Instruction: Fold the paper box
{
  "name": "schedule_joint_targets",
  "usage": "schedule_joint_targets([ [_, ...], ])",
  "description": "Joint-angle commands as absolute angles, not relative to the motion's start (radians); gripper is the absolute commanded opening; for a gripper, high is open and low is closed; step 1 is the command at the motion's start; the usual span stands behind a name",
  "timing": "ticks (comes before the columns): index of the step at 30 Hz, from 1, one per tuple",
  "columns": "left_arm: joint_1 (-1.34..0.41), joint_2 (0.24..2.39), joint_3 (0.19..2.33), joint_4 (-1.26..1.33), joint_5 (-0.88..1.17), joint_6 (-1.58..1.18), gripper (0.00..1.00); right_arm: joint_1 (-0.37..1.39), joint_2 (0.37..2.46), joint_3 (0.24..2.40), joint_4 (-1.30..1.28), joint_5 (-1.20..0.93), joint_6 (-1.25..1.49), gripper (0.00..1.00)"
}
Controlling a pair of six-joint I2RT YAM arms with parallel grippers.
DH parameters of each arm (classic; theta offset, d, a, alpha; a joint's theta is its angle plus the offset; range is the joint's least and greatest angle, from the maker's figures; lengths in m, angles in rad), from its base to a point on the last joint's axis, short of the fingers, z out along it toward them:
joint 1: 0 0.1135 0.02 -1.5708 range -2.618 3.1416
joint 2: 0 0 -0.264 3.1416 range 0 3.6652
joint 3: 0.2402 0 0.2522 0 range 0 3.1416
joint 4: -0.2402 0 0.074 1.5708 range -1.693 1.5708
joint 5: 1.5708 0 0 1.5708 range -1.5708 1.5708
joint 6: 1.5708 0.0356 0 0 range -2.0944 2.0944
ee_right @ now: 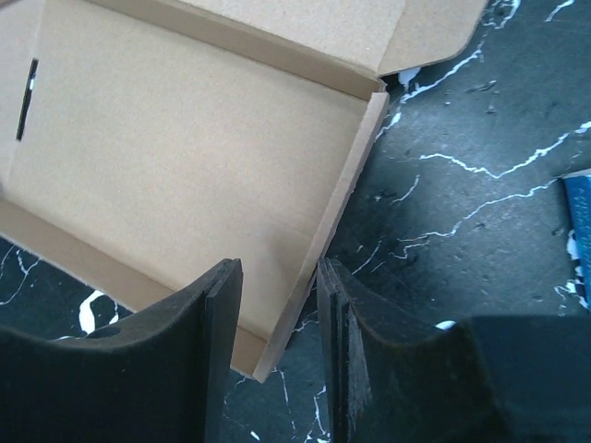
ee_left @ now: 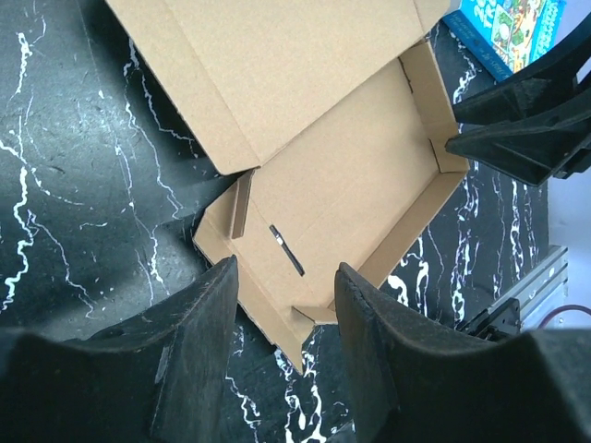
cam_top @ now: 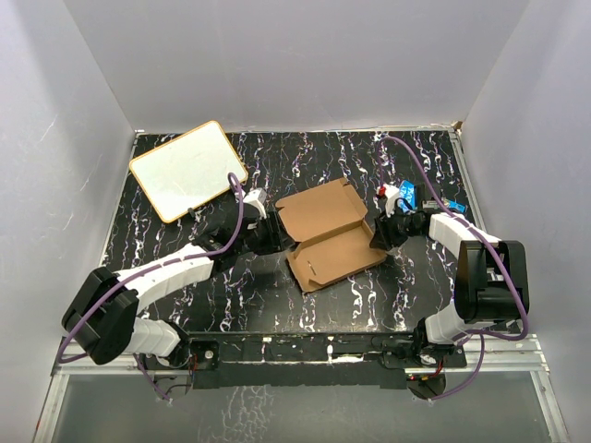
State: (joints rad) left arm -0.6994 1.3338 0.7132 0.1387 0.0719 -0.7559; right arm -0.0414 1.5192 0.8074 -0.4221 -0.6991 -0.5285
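- Left end effector [ee_left: 282, 318] sits at the left edge of the paper box [cam_top: 331, 235]. Its jaws are partly open and hold nothing, with the box's small corner flap lying below the gap, seemingly ready to be pinched or pushed upright.
- Right end effector [ee_right: 280, 332] is at the box's opposite edge, jaws partly apart astride the raised side wall. From this angle I cannot tell whether the pads actually press that wall. Its likely role is to steady the box.
- The paper box lies open on the tabletop [cam_top: 231, 295] between both arms, lid panel spread flat on the far side, walls only partly raised.
- A white board [cam_top: 185, 171] lies well to the far left of the box and should not interfere.
- A blue printed box [ee_left: 503, 28] lies just beyond the box's right edge, close by the right arm, where it could crowd a swing.
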Motion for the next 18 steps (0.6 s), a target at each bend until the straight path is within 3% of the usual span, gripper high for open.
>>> schedule_joint_targets([
  [1,-0.696,1.322,0.748,0.096,0.080,-0.739,0.45,-0.048,1.503,0.833,-0.459,-0.782,-0.600,0.43],
  [18,-0.701,1.316,0.805,0.047,0.079,-0.726,0.45,-0.073,1.490,0.875,-0.633,-0.932,-0.784,0.53],
])
